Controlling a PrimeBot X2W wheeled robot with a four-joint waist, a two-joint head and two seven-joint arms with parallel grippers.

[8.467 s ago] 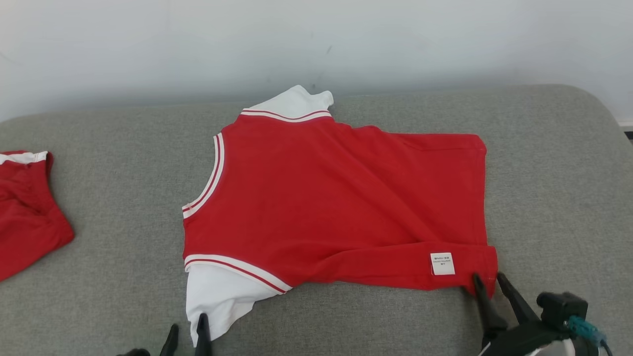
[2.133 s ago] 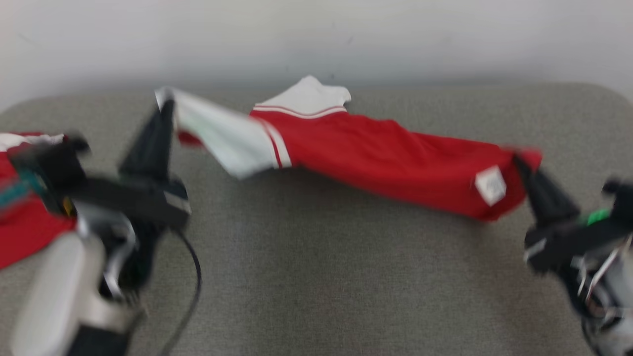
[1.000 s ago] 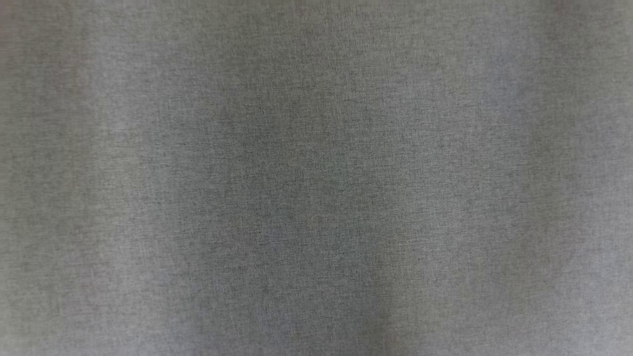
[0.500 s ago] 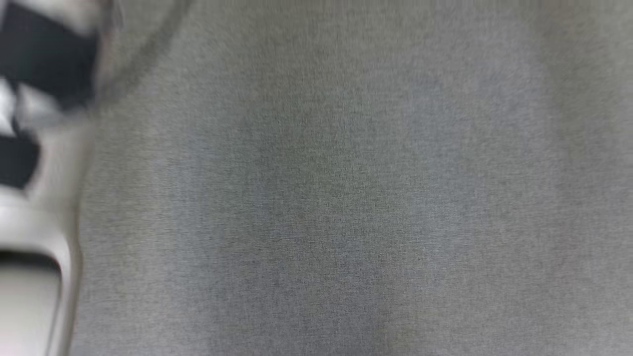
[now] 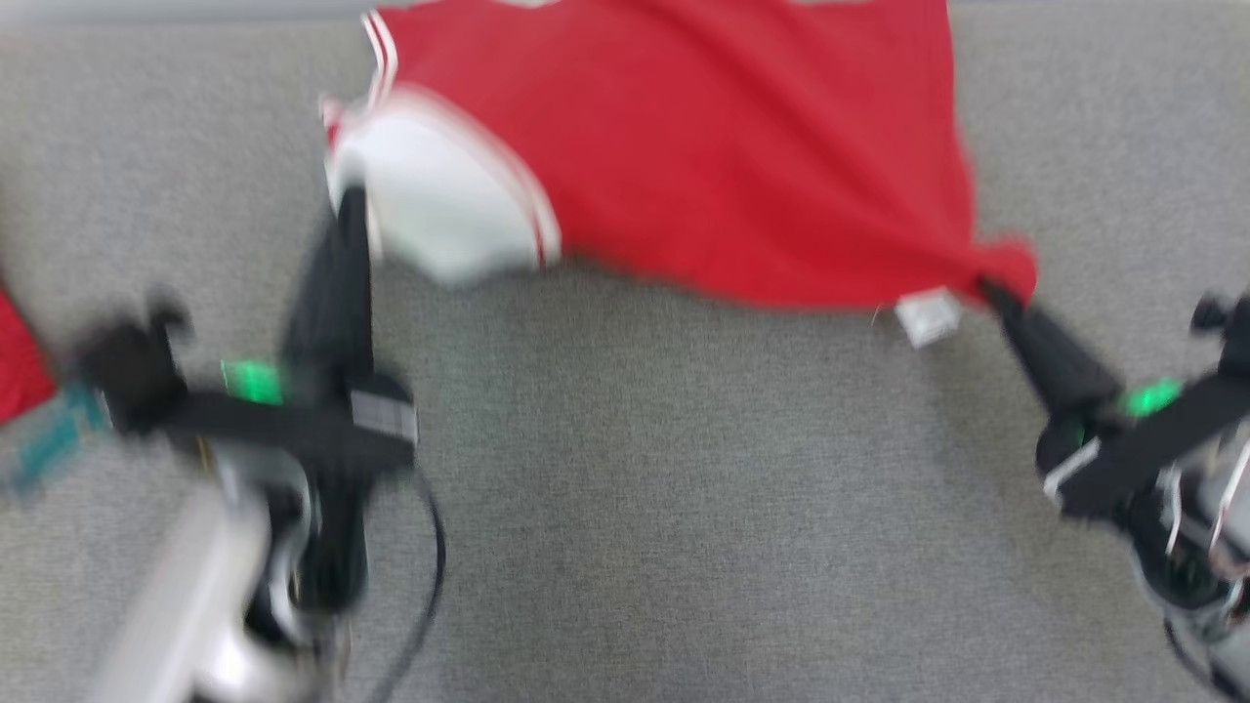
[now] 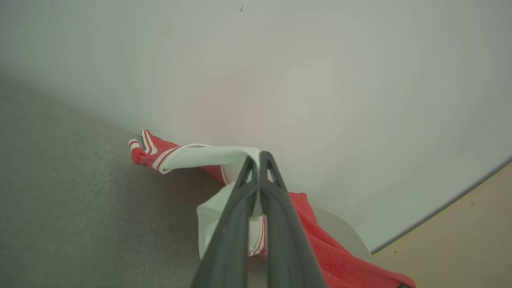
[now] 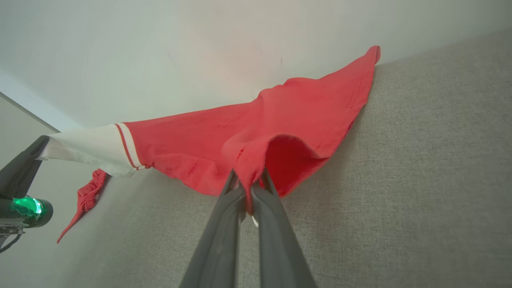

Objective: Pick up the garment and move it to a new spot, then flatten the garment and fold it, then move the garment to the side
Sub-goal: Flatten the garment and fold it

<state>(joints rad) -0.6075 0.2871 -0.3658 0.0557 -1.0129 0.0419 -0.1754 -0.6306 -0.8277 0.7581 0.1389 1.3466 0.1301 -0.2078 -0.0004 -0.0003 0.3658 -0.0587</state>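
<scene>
The garment (image 5: 703, 146) is a red shirt with white striped sleeves, stretched between both grippers above the grey surface (image 5: 684, 508). My left gripper (image 5: 350, 200) is shut on the white sleeve; in the left wrist view the sleeve (image 6: 208, 156) drapes over the shut gripper (image 6: 259, 156). My right gripper (image 5: 988, 290) is shut on the red hem corner beside a white label (image 5: 928, 317). The right wrist view shows the garment (image 7: 256, 132) bunched where the gripper (image 7: 248, 178) pinches it, its far corner lying on the surface by the wall.
Another red cloth (image 5: 20, 366) lies at the left edge of the head view, and also appears as a red cloth (image 7: 86, 196) in the right wrist view. A pale wall (image 7: 160, 48) rises behind the grey surface. The left arm's cable (image 5: 430, 557) hangs below its wrist.
The head camera has swung: half a second ago it showed bare grey fabric and a forearm, now both grippers and the garment. The garment stays held at the sleeve and hem corner.
</scene>
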